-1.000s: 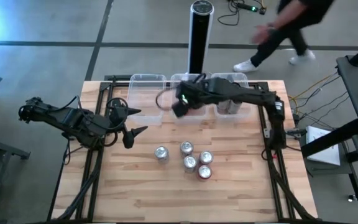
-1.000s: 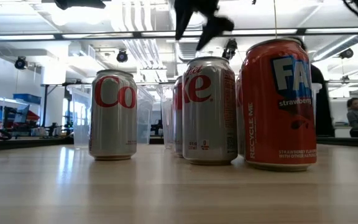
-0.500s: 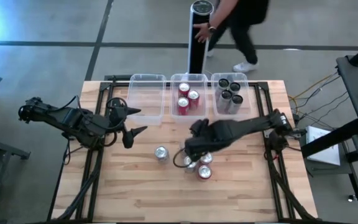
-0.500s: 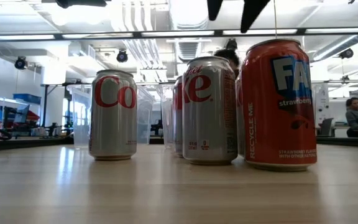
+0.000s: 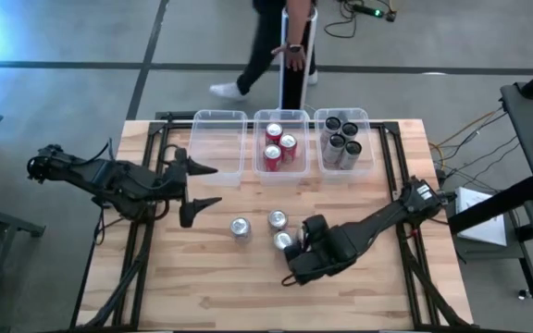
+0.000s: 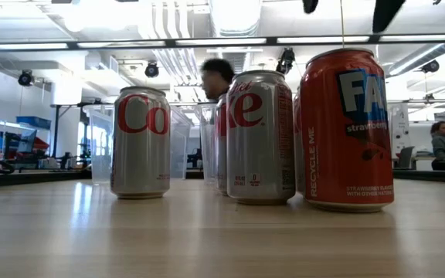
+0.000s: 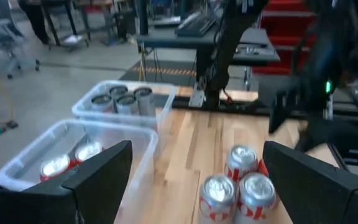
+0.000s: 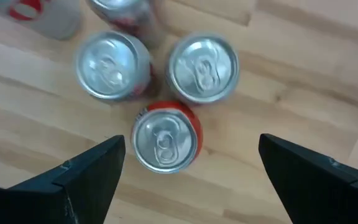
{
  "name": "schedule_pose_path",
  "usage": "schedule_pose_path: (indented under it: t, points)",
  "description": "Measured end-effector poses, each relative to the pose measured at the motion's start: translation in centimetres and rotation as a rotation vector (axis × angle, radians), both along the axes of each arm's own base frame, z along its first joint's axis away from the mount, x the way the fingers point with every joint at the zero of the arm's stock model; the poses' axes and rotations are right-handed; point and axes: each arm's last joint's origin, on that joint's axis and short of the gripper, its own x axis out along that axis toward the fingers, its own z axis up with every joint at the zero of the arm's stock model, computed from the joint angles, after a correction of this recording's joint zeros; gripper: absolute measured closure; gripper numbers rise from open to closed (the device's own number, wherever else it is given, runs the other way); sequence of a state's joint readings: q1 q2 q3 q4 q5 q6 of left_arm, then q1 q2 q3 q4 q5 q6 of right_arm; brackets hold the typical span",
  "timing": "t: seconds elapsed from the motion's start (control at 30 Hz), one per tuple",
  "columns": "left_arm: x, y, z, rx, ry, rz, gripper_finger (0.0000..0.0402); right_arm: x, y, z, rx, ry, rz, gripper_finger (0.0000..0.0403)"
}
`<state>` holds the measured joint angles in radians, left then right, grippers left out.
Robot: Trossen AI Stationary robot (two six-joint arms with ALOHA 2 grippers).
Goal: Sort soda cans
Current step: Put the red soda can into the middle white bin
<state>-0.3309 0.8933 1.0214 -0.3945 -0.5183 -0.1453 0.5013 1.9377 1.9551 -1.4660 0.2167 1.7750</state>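
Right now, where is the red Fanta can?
Low view: red Fanta can at right, beside silver Coke can. Right wrist view: directly under the open right gripper.

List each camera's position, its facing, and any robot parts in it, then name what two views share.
High: overhead, looking down; both arms, table, bins.
Low: table height, level; cans, right arm's finger tips above.
Left wrist: toward bins and cans; left gripper open.
Right wrist: straight down; right gripper open above red can.
Shared: red can, low and right wrist.
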Motion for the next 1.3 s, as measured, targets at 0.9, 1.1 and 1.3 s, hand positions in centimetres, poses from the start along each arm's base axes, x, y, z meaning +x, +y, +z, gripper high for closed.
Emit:
schedule_pose_path:
  t: [0.9, 1.1, 1.3]
  points:
    - [0.9, -0.3, 0.5, -0.020, -0.026, 0.010, 0.0056, 0.5, -0.2, -5.8, 0.009, 0.013, 0.012, 0.0039]
    - [0.8, -0.2, 0.6, -0.006, -0.012, 0.007, 0.0056, 0.2, -0.1, -5.3, -0.009, 0.040, 0.199, 0.0039]
    - [0.6, -0.2, 0.2, 0.003, 0.023, 0.008, 0.0056, -0.4, 1.0, -5.2, 0.036, 0.135, 0.705, 0.0039]
